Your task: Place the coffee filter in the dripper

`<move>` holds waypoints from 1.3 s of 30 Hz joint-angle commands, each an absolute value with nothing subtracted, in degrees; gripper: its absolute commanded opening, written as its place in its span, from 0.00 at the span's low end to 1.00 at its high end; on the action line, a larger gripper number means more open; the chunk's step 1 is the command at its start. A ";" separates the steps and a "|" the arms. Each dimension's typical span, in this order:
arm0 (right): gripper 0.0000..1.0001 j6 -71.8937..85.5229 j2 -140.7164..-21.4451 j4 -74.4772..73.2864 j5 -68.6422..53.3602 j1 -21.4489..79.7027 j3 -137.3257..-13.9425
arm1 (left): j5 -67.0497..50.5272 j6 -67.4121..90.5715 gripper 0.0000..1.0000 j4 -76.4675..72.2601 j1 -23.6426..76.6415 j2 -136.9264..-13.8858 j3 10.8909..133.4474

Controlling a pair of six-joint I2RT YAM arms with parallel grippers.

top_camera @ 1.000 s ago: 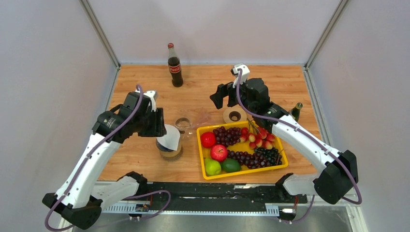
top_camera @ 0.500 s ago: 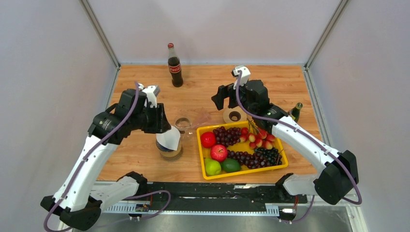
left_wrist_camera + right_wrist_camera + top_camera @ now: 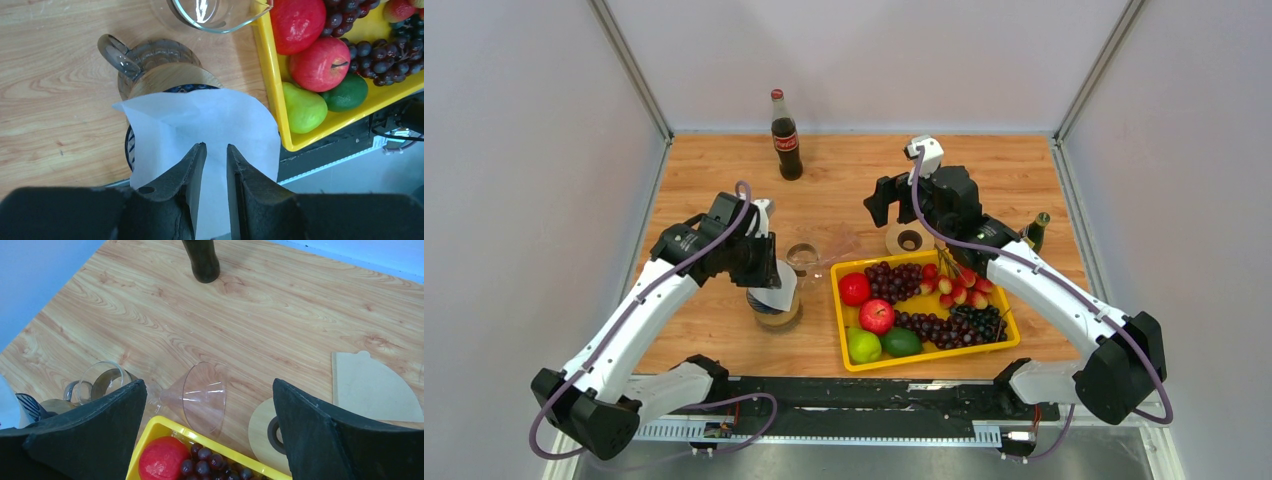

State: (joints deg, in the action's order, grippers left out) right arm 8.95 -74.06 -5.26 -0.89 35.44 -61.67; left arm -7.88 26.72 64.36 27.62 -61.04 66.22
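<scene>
On a wood-grain bench (image 3: 724, 330) walled by pale panels, the left gripper (image 3: 214, 156) hovers above a white, folded coffee filter (image 3: 220, 125) in the dripper (image 3: 150, 75), while the right gripper's (image 3: 207, 405) fingers hang spread.

Even, bright, diffuse light; no hard shadows on wooden table (image 3: 844, 190). Soft shadow under left arm in overhead view. Small glare spots on glass pitcher (image 3: 210, 12). Left wrist fingers (image 3: 187, 175) close and dark, slightly soft. Overhead view sharp.
</scene>
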 commanded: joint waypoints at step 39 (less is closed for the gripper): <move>1.00 8.44 -77.61 -3.78 5.63 35.24 -62.93 | -1.67 31.27 0.18 56.91 28.40 -63.57 55.41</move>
